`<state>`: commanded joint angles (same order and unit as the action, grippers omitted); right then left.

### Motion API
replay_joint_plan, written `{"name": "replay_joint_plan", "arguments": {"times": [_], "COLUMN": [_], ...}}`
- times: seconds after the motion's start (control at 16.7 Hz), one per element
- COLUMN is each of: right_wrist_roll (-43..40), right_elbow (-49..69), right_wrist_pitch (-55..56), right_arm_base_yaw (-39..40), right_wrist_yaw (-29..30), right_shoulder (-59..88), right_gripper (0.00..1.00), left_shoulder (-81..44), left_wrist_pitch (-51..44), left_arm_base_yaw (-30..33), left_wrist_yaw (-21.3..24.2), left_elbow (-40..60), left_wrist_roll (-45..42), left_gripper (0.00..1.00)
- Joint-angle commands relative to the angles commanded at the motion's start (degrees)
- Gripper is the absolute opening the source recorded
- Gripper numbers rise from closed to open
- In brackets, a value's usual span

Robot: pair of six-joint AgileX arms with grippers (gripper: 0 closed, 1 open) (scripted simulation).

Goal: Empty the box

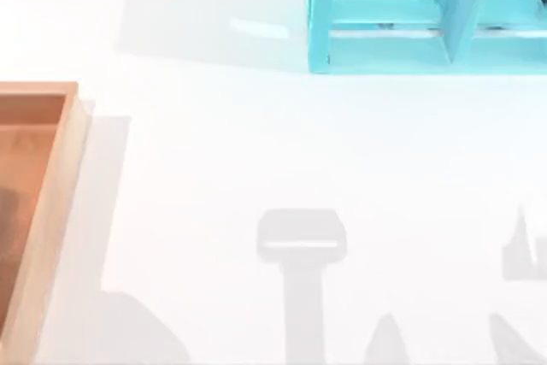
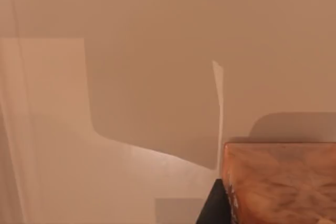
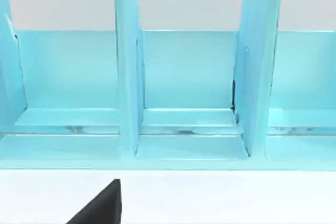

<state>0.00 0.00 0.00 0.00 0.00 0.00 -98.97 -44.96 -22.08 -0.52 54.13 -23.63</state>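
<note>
The box lies at the table's left edge, cut off by the top view's border. It has light tan rim walls and an orange-brown floor with a dim grey patch on it. In the left wrist view a glossy reddish-brown packaged item sits close by, with a dark part of my left gripper right beside it. A black part of my right gripper hovers over the white table, facing the turquoise shelf.
The turquoise shelf with upright dividers and several compartments stands at the back right of the table. White tabletop stretches between the box and the shelf. Grey arm shadows fall across the table's front.
</note>
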Motion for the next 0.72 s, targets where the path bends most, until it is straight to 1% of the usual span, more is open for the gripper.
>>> {"name": "replay_joint_plan", "arguments": {"times": [0.3, 0.48, 0.72], "right_wrist_roll": [0.0, 0.0, 0.0], "right_elbow": [0.0, 0.0, 0.0], "right_wrist_pitch": [0.0, 0.0, 0.0], "right_arm_base_yaw": [0.0, 0.0, 0.0], "right_wrist_yaw": [0.0, 0.0, 0.0], "right_shoulder": [0.0, 0.0, 0.0], "right_gripper": [1.00, 1.00, 1.00], "left_shoulder": [0.2, 1.3, 5.0], "left_wrist_pitch": [-0.7, -5.0, -12.9], "left_arm_base_yaw": [0.0, 0.1, 1.1], "left_wrist_yaw": [0.1, -0.1, -0.8], "left_elbow": [0.5, 3.6, 10.5], "left_wrist_roll": [0.1, 0.8, 1.6], "left_gripper": [0.00, 0.00, 0.00]}}
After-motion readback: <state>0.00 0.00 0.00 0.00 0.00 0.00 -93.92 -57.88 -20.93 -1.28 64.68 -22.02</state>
